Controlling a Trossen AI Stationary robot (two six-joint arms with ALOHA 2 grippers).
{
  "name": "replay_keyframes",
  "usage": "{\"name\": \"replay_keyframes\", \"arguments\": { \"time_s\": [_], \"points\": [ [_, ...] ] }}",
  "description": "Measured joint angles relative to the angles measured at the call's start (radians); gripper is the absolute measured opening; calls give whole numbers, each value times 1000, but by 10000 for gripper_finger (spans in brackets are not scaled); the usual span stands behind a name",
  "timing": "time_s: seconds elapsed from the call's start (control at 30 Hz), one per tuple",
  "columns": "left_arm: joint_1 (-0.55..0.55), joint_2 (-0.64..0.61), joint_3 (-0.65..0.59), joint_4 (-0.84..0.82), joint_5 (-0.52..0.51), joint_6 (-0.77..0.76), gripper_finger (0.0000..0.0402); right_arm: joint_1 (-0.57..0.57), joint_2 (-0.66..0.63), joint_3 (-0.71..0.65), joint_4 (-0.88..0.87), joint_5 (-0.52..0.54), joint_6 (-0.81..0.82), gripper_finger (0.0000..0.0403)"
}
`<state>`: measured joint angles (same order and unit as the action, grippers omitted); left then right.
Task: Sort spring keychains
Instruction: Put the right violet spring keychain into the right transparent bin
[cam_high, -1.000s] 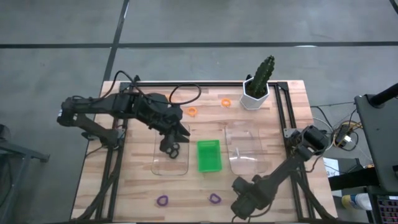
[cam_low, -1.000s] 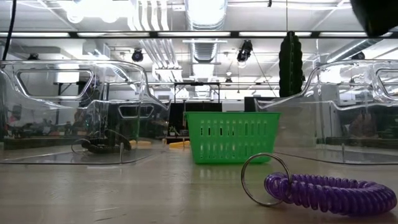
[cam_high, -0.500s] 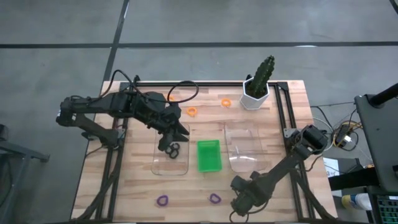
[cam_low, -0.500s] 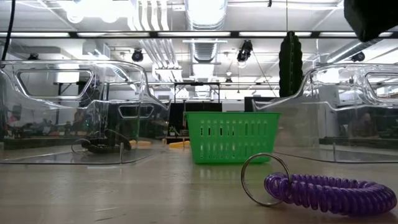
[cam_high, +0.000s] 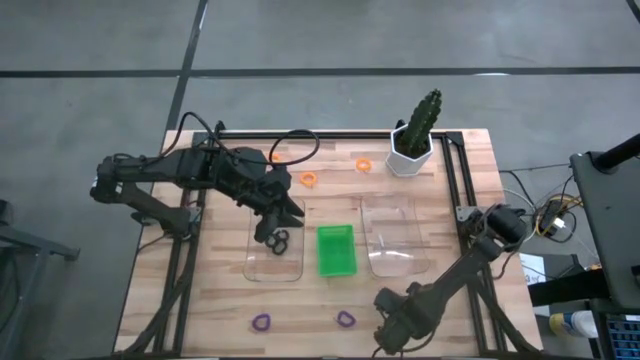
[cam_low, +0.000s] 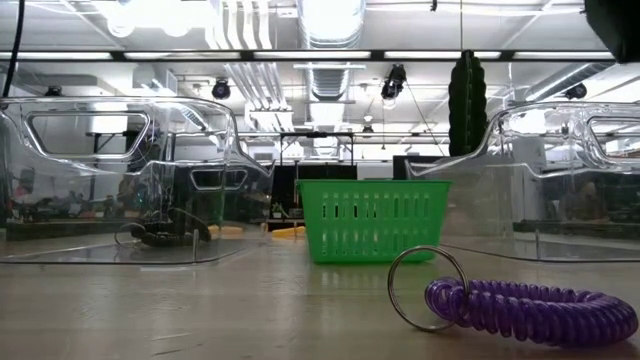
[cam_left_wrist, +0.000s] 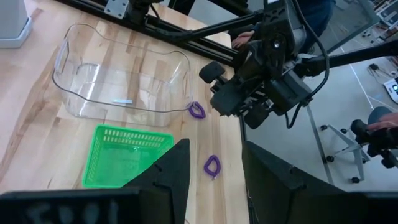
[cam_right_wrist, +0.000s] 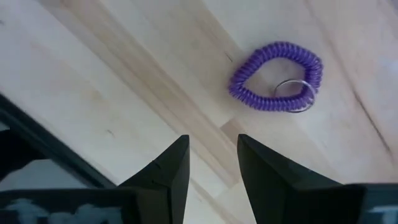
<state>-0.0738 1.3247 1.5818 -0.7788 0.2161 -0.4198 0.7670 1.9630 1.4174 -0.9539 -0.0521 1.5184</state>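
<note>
Starting at nine o'clock, your left gripper (cam_high: 283, 222) hangs over the left clear tray (cam_high: 262, 268), its fingers (cam_left_wrist: 168, 171) spread with nothing between them, and black spring keychains (cam_high: 279, 240), tight dark coils, lie inside that tray. Toward six o'clock two purple coils (cam_high: 261, 322) (cam_high: 346, 319) sit on the bare wood, each a ribbed loop with a metal ring, and three orange ones (cam_high: 309, 179) (cam_high: 363, 164) lie near twelve. Your right gripper (cam_high: 392, 328) hovers just beside the second purple coil, fingers (cam_right_wrist: 171, 168) narrowly parted and empty.
</note>
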Motion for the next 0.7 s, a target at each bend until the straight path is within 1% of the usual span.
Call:
{"name": "replay_keyframes", "arguments": {
  "time_s": [0.3,0.37,0.43,0.57,0.7],
  "points": [
    [0,0,2,0,0,0,138,-5,77,2,5,-5,5,130],
    [0,0,2,0,0,0,138,-6,84,14,7,-5,-18,130],
    [0,0,2,0,0,1,138,-8,85,29,8,8,-50,128],
    [0,0,2,0,0,1,138,-13,83,50,-22,72,-86,122],
    [0,0,2,0,0,0,138,-31,83,51,-48,79,-113,114]
  ]
}}
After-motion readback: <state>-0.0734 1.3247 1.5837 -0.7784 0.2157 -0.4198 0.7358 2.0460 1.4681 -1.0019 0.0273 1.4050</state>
